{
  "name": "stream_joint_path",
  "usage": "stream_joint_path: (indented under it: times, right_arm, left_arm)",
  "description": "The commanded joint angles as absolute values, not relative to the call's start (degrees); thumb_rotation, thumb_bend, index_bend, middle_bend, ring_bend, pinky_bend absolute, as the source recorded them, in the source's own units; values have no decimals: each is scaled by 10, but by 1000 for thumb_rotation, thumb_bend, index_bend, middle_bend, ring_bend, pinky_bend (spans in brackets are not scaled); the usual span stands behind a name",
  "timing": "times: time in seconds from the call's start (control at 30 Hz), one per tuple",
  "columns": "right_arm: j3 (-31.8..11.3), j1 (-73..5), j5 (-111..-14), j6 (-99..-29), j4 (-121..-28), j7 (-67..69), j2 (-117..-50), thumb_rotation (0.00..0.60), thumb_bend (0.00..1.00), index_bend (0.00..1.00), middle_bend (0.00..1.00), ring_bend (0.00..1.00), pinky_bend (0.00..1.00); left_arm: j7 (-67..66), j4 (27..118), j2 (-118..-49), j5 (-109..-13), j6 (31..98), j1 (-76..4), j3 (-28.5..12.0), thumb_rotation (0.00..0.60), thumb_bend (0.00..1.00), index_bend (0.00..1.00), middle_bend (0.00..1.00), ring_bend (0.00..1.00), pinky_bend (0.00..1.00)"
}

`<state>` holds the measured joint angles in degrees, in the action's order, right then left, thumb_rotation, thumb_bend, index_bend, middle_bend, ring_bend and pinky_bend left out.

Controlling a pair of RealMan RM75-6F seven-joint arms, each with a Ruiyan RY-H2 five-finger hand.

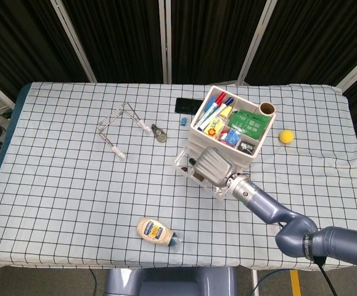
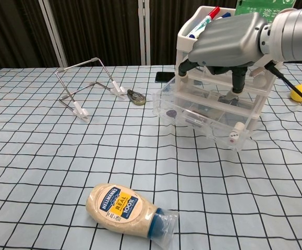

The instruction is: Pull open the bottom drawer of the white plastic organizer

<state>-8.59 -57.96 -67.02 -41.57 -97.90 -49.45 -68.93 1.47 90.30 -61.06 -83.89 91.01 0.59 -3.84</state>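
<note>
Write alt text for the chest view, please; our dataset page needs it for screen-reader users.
A grey robot right hand hangs, fingers pointing down, over the bottom drawer of a white plastic organizer; the drawer already juts out toward the camera. On the checked tablecloth lie a mayonnaise bottle in front, a bent wire stand at left and a yellow ball at right.

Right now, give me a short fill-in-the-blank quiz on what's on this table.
1. The right hand hovers over the organizer's pulled-out ____ drawer.
2. The mayonnaise bottle is lying on its ____.
3. Right of the organizer lies a ____ ball.
4. The marker pens stand in the organizer's ____ tray.

Missing words: bottom; side; yellow; top
</note>
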Motion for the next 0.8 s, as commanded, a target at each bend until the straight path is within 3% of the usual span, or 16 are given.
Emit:
stream_joint_path:
  times: [0.03,0.47,0.8]
  right_arm:
    - [-72,-599,-653,-416,-985,-531,-688,600,17,284,1000,1000,875]
    - [-45,-636,-607,-409,-982,-580,-703,600,0,334,1000,1000,875]
    - [-41,-658,-555,-391,-960,-528,-720,600,0,357,1000,1000,875]
  left_arm:
    - [16,902,-610,-837,909,6,-39,600,0,0,0,0,0]
    - [18,898,-611,-830,901,3,-41,600,0,0,0,0,0]
    - [17,896,-612,-823,890,0,-42,600,0,0,0,0,0]
